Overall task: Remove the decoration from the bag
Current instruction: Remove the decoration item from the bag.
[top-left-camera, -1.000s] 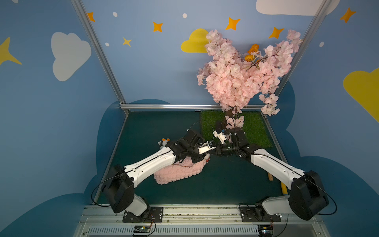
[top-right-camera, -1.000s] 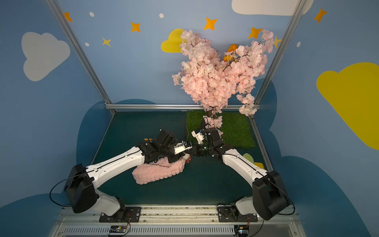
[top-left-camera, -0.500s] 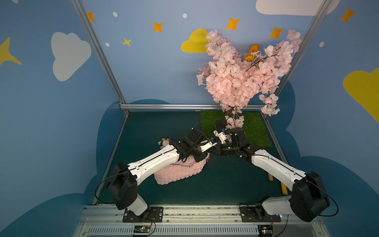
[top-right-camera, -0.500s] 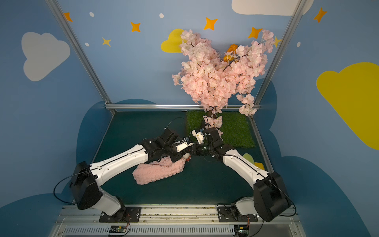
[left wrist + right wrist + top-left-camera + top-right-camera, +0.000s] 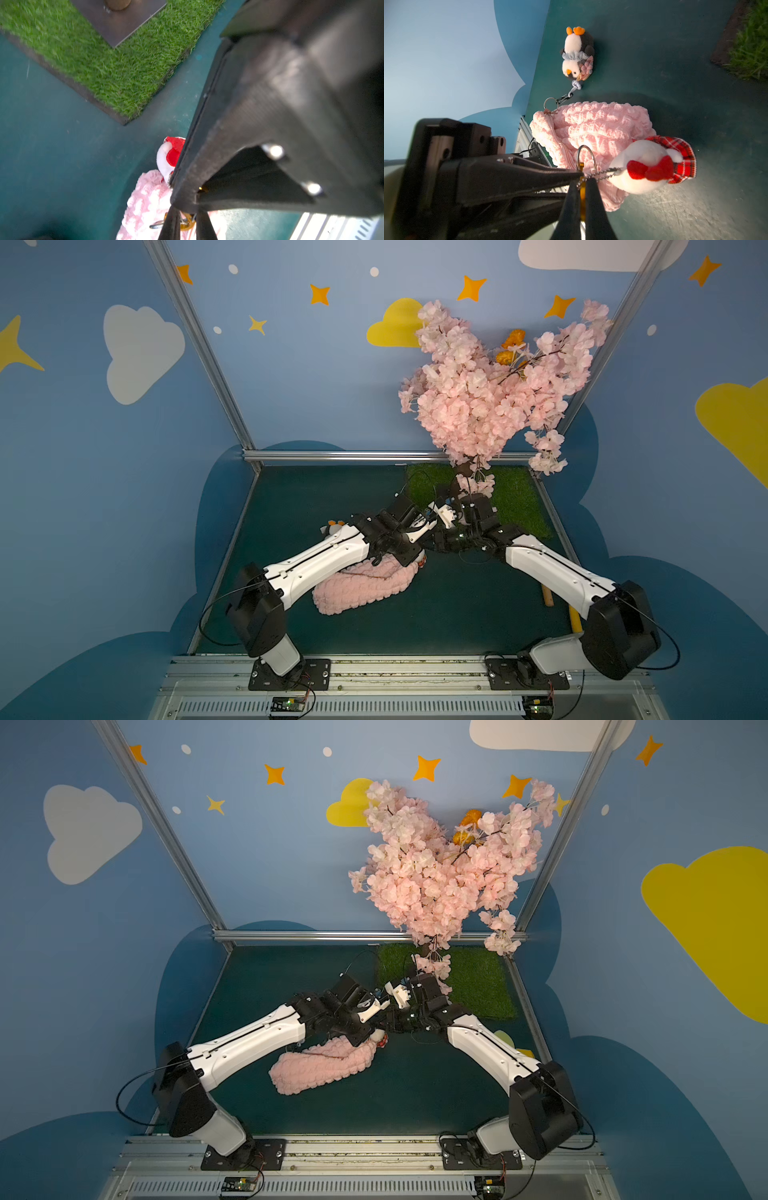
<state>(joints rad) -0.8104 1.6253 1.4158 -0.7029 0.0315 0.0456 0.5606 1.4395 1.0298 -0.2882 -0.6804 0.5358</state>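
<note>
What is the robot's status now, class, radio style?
Both shut on gold clasp: left gripper, right gripper. Not yet off bag: white plush charm. Apart, also clipped on: penguin charm.

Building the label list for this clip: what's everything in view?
bag: 1, pale pink, centre
metal rings: 2, silver, bag's zipper edge
white plush charm: 1, white, red bow, plaid hat, against the bag
penguin charm: 1, black and white, clipped to a bag ring
gold clasp: 1, gold, at the white charm's chain end
grass mat: 1, green, far side, robot's right
blossom tree: 1, pink, on the grass mat
table mat: 1, dark green, underneath
sticks: 2, tan and yellow, by the right arm
left gripper: 1, black, tips at the clasp, grip unclear
right gripper: 1, black, shut on the gold clasp
</note>
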